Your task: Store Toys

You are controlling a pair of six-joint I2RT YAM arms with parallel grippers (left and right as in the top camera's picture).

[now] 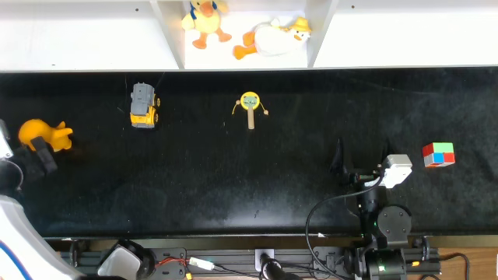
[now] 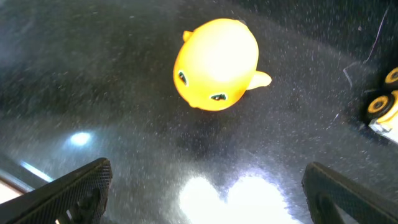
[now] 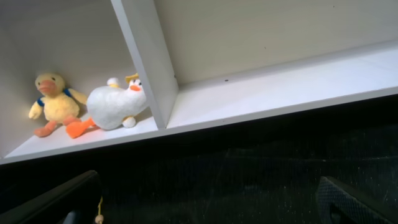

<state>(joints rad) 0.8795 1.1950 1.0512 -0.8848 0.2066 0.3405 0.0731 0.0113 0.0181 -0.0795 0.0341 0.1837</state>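
Orange and smooth, the round toy lies on the table just ahead of the left gripper, whose jaws gape wide. It is likely light, hard and slippery, so it is best pinched across its body. Beyond the right gripper, jaws also wide, the shelf holds a yellow duck and a white duck.

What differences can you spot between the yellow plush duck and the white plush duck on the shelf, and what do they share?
Colour: the yellow plush duck has a yellow body, the white plush duck a white one. Pose: the yellow duck sits upright, while the white duck lies on its side. Both are soft toys with orange feet, side by side in the same white shelf compartment.
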